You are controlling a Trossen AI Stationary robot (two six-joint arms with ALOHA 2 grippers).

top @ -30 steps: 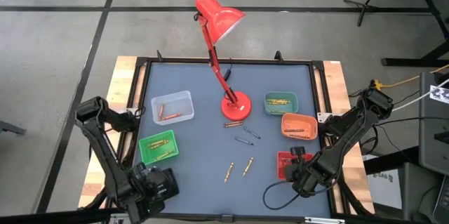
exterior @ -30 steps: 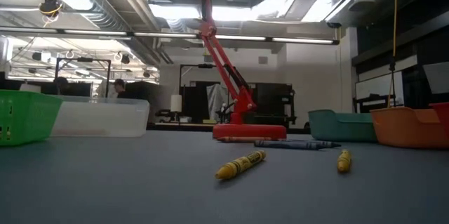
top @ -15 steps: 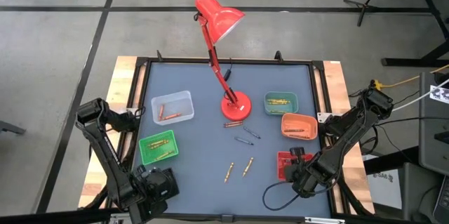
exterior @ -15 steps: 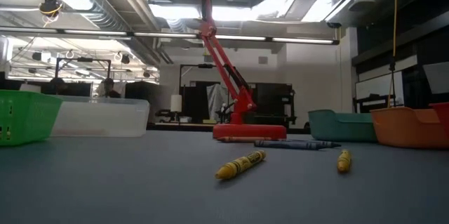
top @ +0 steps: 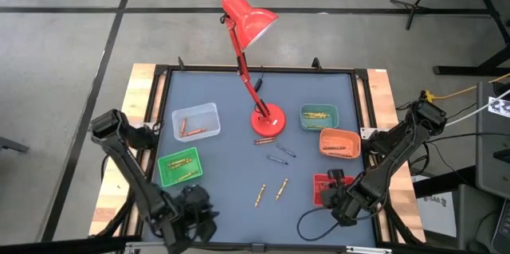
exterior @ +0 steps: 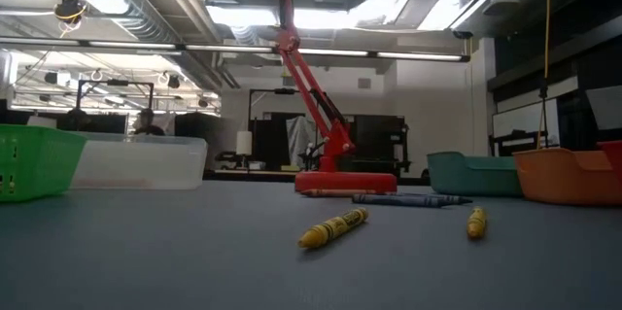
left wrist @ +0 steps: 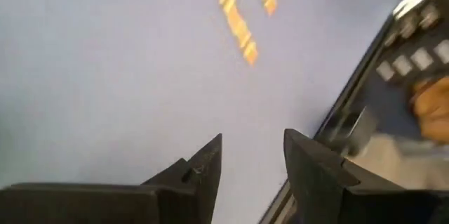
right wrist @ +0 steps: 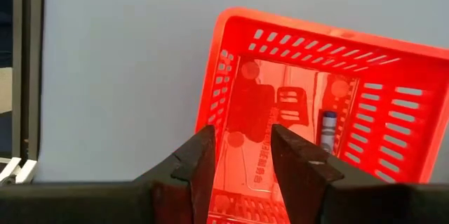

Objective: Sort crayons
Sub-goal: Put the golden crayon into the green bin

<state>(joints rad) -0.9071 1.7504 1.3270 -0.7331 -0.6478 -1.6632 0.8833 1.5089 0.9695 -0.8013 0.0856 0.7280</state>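
Note:
Two yellow crayons (top: 260, 196) (top: 281, 189) lie loose on the grey table near its front. They also show in the low view (exterior: 333, 227) (exterior: 476, 221) and blurred in the left wrist view (left wrist: 238, 27). Two blue-purple crayons (top: 280, 154) and a red one (top: 264, 140) lie near the lamp base. My left gripper (top: 201, 206) (left wrist: 251, 143) is open and empty at the near edge, left of the yellow crayons. My right gripper (top: 339, 179) (right wrist: 242, 136) is open above the red tray (right wrist: 330, 55), which holds a blue-purple crayon (right wrist: 328, 129).
A red desk lamp (top: 267, 119) stands at mid table. A clear tray (top: 197, 121), a green tray (top: 179, 166), a teal tray (top: 319, 116) and an orange tray (top: 340, 142) hold crayons. The table's dark frame runs around the mat.
My left gripper has swung along the near edge toward the table's right, nearer the yellow crayons, and is still in motion, as the blurred left wrist view shows. The crayons and trays have stayed put.

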